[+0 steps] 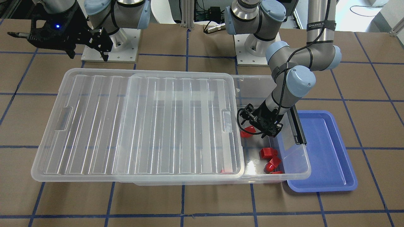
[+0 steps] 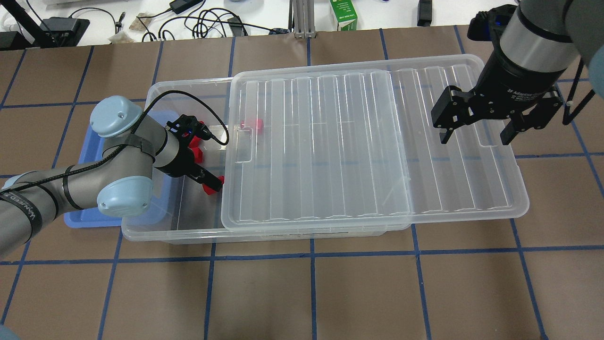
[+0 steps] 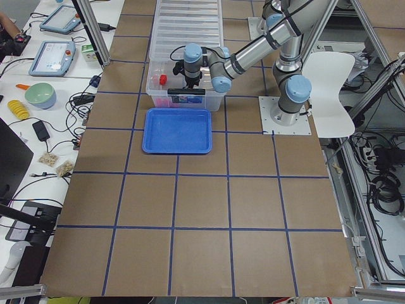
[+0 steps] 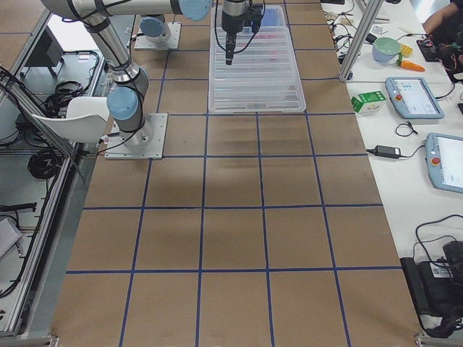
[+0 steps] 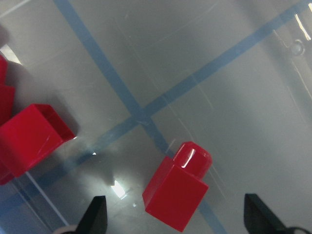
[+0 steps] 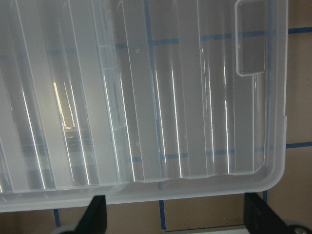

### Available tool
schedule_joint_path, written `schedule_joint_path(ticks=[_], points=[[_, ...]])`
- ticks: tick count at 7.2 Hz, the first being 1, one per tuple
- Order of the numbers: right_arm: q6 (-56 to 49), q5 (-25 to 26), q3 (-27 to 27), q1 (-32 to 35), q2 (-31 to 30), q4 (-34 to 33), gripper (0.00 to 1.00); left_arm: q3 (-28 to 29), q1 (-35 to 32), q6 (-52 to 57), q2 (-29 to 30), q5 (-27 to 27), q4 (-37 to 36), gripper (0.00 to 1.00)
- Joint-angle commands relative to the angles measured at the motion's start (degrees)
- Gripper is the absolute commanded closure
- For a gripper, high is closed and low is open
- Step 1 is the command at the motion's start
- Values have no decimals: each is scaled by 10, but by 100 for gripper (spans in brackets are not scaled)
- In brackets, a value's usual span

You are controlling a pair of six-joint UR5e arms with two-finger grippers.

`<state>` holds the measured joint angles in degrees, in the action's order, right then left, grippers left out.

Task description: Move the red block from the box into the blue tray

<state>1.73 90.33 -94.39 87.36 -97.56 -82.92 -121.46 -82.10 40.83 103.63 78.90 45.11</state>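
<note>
The clear box lies across the table with its ribbed lid slid aside, so one end is uncovered. Several red blocks lie on the floor of that end. My left gripper is down inside the box, open, with one red block lying between its fingers; the jaws do not touch it. The blue tray sits beside the box's open end, with nothing in it. My right gripper is open and empty, hovering above the lid's far end.
A black latch bar runs along the box's end wall next to the tray. One more red block shows through the lid's edge. The lid overhangs the box on the right arm's side.
</note>
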Motion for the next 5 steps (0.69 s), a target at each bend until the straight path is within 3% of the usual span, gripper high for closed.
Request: schedule_joint_path(ticks=[1, 2, 3, 5], points=[[-1, 1, 0, 0, 0, -1, 0, 0, -1, -1, 8, -1, -2, 5], [-1, 1, -1, 0, 1, -1, 0, -4, -1, -1, 9, -1, -2, 13], [-2, 1, 0, 0, 1, -1, 0, -6, 1, -1, 8, 0, -2, 37], [-2, 1, -1, 0, 1, -1, 0, -7, 1, -1, 9, 0, -2, 38]])
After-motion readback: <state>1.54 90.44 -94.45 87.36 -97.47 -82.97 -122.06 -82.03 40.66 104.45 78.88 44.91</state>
